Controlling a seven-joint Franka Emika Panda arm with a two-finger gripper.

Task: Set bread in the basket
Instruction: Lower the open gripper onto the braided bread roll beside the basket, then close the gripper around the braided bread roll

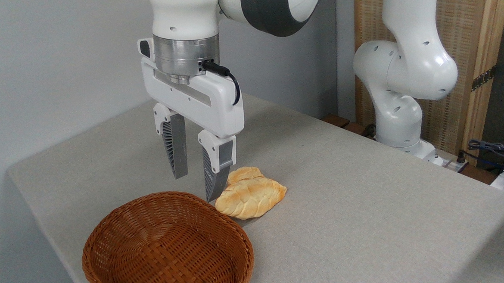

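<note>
1. Lower left of the frame: you have the basket (167, 249), reddish-brown wicker, sitting upright on the grey desk (367, 204) near its front edge. Nothing shows inside it.
2. Centre left, above the basket's far rim: your claw (196, 185) hangs pointing down, its two grey ribbed fingers (175, 150) parted by a moderate gap with nothing between them. Its right fingertip overlaps the basket's rim and the loaf's left end in this view; contact cannot be judged.
3. Centre of the frame: the bread (252, 196), a golden braided loaf, lies flat on the desk just right of the basket's far rim, outside it.
4. Just behind the loaf, touching or nearly so, you see a small round bun (244, 174), partly hidden by the claw's finger.
5. Upper right: the white arm base (404, 86) stands at the desk's far edge, before a wooden panel (471, 39).
</note>
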